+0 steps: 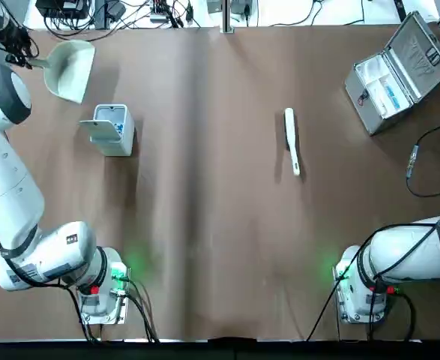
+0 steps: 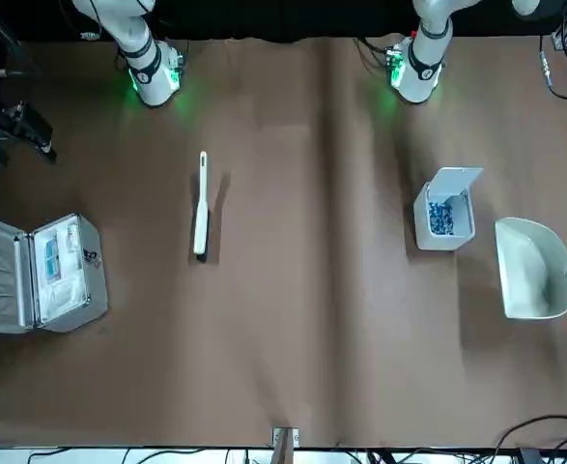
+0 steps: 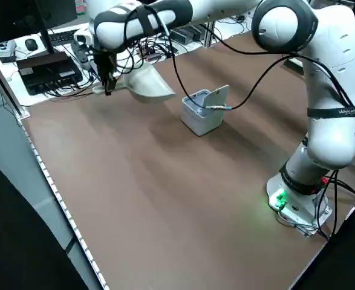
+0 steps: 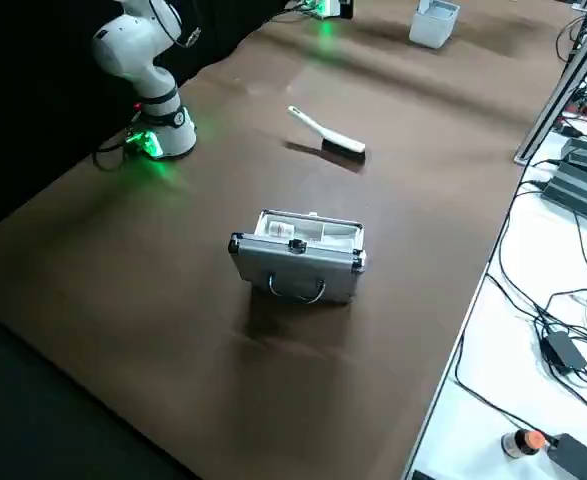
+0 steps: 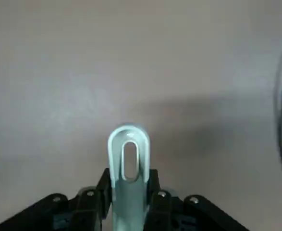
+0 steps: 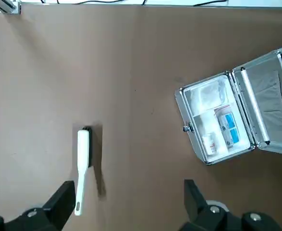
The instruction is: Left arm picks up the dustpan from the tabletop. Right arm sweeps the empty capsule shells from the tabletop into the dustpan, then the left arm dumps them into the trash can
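Top view: held dustpan (image 1: 71,69) by handle in closed left pincer (image 1: 26,60), just beyond trash can (image 1: 112,129); right pincer (image 6: 126,202) open, brush (image 6: 81,163) nearest.

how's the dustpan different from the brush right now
The dustpan is a wide pale scoop; the brush is a slim white stick. The left end effector is shut on the dustpan's handle near the far left table corner, while the brush lies flat and untouched right of the middle, with the open right end effector high above it. Both are pale plastic cleaning tools.
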